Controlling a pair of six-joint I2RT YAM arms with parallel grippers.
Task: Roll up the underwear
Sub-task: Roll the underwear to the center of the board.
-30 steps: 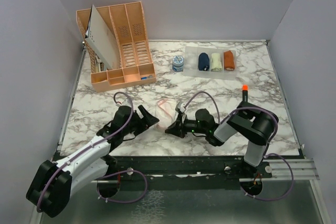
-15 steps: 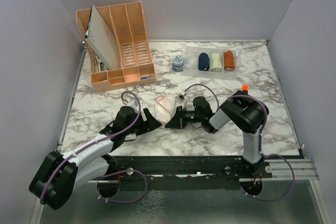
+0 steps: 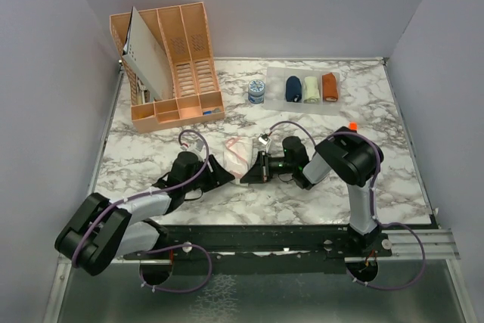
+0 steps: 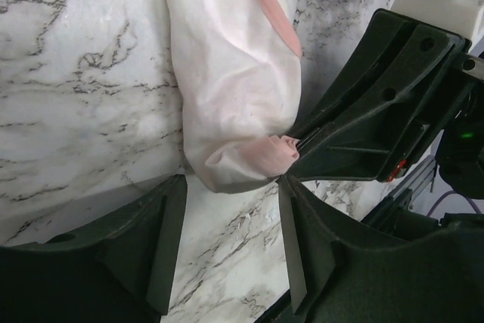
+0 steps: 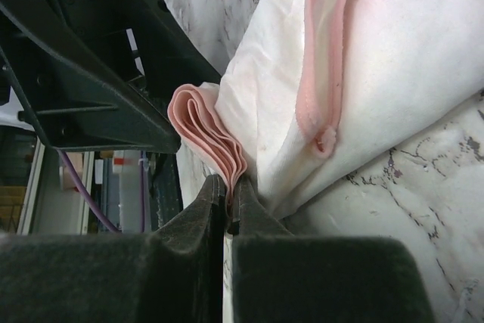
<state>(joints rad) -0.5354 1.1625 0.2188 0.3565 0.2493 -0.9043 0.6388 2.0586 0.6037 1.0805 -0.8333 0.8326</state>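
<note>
The whitish-pink cloth briefs with pink edging (image 3: 237, 154) lie bunched lengthwise near the middle of the white marble-patterned table (image 3: 378, 179). The right gripper (image 5: 228, 196) is clamped tight on a folded pink hem at the bundle's near right edge, while the left gripper (image 4: 231, 213) stands well apart at its near left end, gripping nothing. The navy blue rolled cloth briefs (image 3: 293, 88) sit at the back, just right of centre, beside a cream cloth roll (image 3: 311, 89) and a rust-orange cloth roll (image 3: 330, 86).
</note>
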